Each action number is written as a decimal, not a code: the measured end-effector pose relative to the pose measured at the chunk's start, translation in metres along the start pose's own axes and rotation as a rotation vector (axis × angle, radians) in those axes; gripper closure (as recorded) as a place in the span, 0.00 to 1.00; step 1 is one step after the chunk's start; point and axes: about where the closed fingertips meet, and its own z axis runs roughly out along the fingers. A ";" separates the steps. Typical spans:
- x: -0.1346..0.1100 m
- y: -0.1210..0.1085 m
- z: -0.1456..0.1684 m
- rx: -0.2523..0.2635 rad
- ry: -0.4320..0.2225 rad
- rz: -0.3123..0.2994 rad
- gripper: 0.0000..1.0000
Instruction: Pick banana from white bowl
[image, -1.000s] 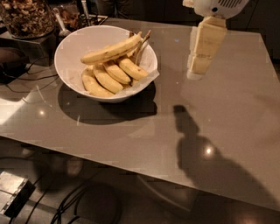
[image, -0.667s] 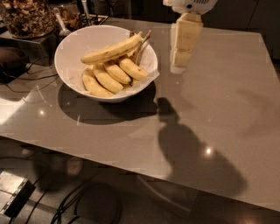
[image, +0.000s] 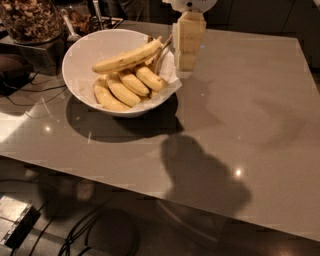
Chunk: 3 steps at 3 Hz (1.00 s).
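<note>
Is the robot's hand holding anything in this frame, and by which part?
Nothing held: the hand hangs beside the right rim of the round white bowl, the long yellow banana lying inside it.

Vantage: one camera, high over the near edge of the surface (image: 250, 115), facing down and away.
Range: middling; the surface nearly fills the frame.
Top edge: pincer (image: 186, 64) hangs there beside the white bowl (image: 87, 50), arm apparently cropped.

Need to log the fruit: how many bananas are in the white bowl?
5. The longest banana lies across the top; four shorter bananas sit side by side beneath it. Others may be hidden. The gripper hangs by the white bowl's right rim.
</note>
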 end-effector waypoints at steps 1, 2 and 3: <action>-0.009 -0.021 0.013 0.026 0.004 -0.006 0.00; -0.018 -0.042 0.030 0.028 0.012 -0.025 0.00; -0.023 -0.056 0.046 0.018 0.018 -0.041 0.07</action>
